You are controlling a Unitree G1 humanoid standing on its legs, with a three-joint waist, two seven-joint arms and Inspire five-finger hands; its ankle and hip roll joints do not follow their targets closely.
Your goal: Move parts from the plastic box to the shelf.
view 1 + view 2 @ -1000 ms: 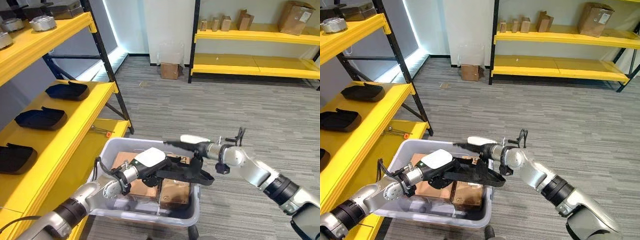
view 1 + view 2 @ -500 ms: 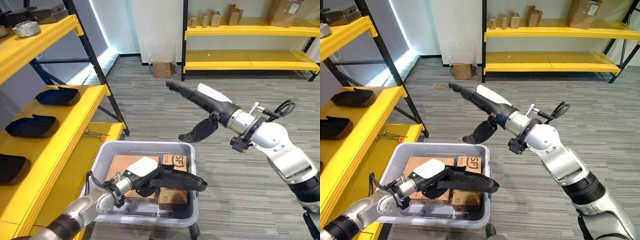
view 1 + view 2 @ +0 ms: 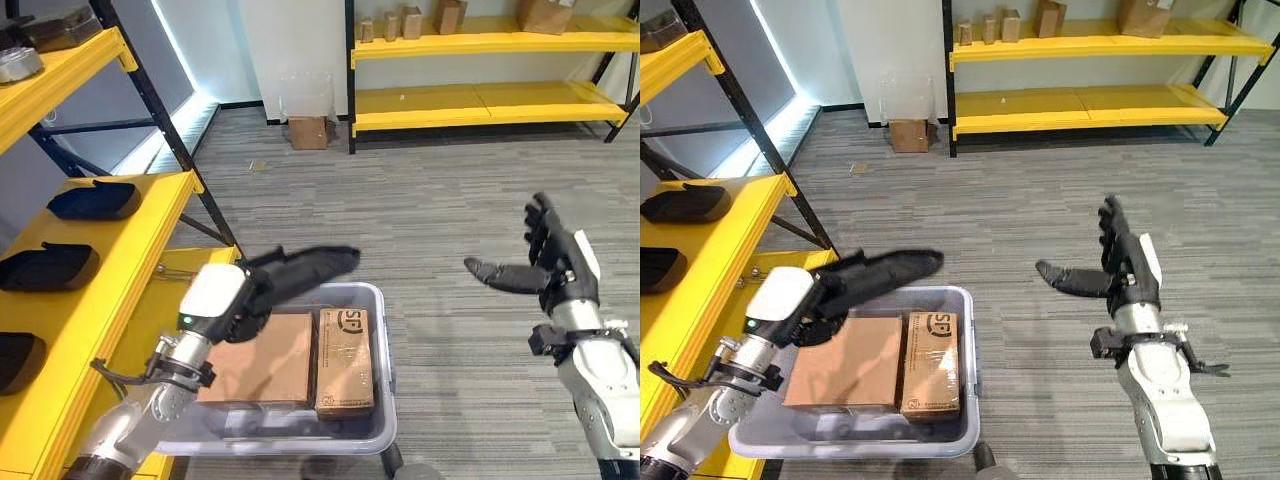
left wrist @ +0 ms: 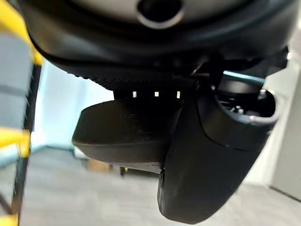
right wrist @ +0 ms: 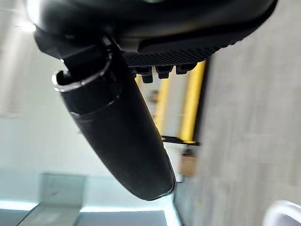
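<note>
My left hand is shut on a long black part and holds it above the back left corner of the grey plastic box. In the left wrist view the same black part lies clamped against the thumb. Two cardboard boxes lie flat inside the plastic box. The yellow shelf runs along the left side. My right hand hangs open over the floor to the right of the box, thumb spread, holding nothing.
Three black parts lie in a row on the middle shelf level. A second yellow rack with cardboard boxes stands at the far wall. A small carton sits on the grey floor beside it.
The left hand has lifted the black part up and toward the shelf. The right hand has drawn back to the right and higher, empty. The camera has also shifted.
</note>
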